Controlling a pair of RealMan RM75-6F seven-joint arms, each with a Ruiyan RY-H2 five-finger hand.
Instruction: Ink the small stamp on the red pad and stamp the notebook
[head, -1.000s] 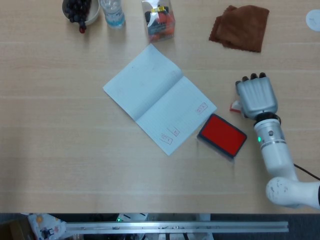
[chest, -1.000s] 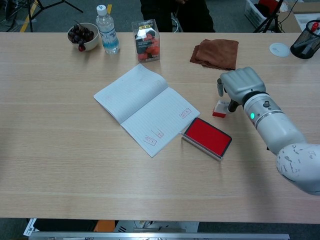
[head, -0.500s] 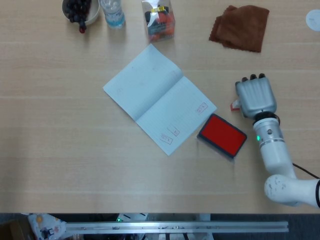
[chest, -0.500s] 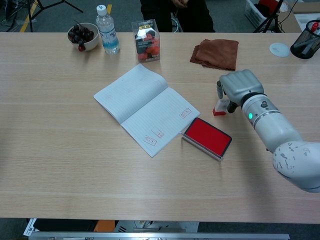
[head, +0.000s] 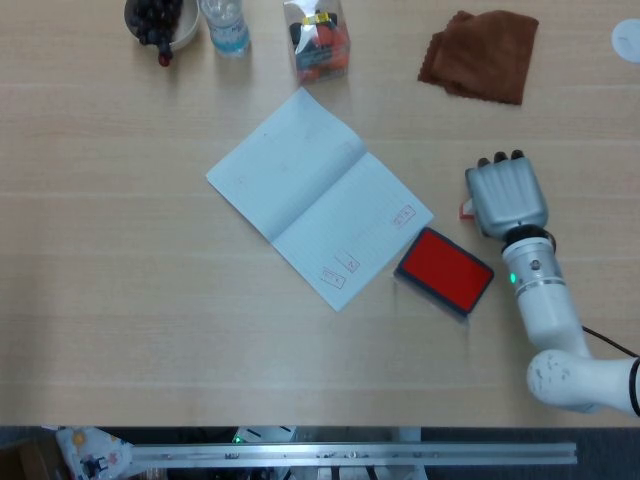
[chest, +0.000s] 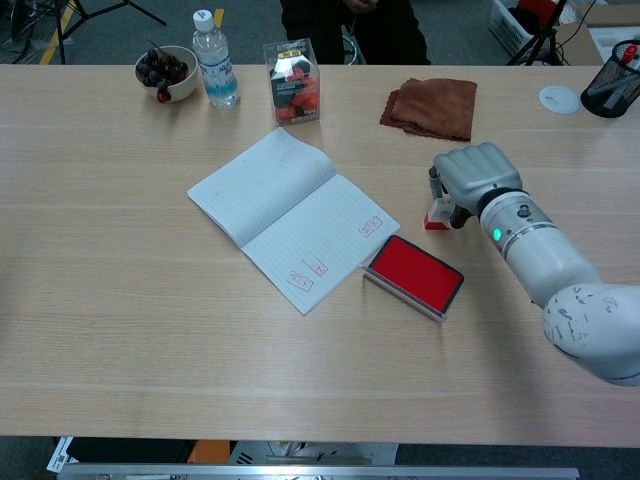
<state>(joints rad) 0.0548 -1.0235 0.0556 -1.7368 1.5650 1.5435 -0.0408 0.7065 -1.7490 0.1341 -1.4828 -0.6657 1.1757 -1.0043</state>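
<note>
The right hand (chest: 474, 178) sat curled over the small red-and-white stamp (chest: 437, 215) at centre right — looked like a pinch, though contact was hidden. I'd firm that up before moving to the red ink pad (chest: 413, 275) just lower left, then the open lined notebook (chest: 285, 210).

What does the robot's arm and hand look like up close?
Only the right arm shows. It is a smooth white tube with rounded joints and a speckled patch near the elbow. A silver and black ring marks the wrist, with a small green light glowing there. The right hand is grey metal, boxy, with dark fingertips. A thin black cable trails by the elbow.
</note>
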